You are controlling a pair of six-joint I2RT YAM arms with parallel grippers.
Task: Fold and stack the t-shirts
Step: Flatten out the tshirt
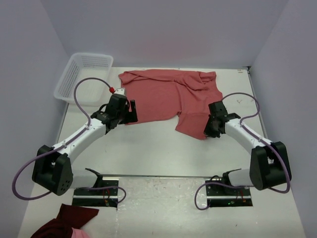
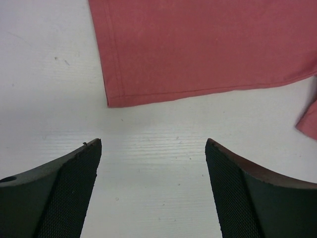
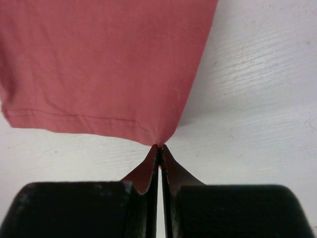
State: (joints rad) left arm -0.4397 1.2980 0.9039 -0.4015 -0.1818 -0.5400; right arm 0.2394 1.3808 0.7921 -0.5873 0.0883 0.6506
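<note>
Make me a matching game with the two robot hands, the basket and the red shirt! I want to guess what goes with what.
Things:
1. left gripper
2. right gripper
3. basket
4. t-shirt

Matches:
a. shut, pinching a corner of the cloth
b. white, at the far left
c. open, over the bare table
d. red, lying between the two arms

Right pairs: 1-c, 2-a, 3-b, 4-d

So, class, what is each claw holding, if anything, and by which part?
Right claw: the t-shirt, pinched at a sleeve corner. Left claw: nothing; it stands open.
</note>
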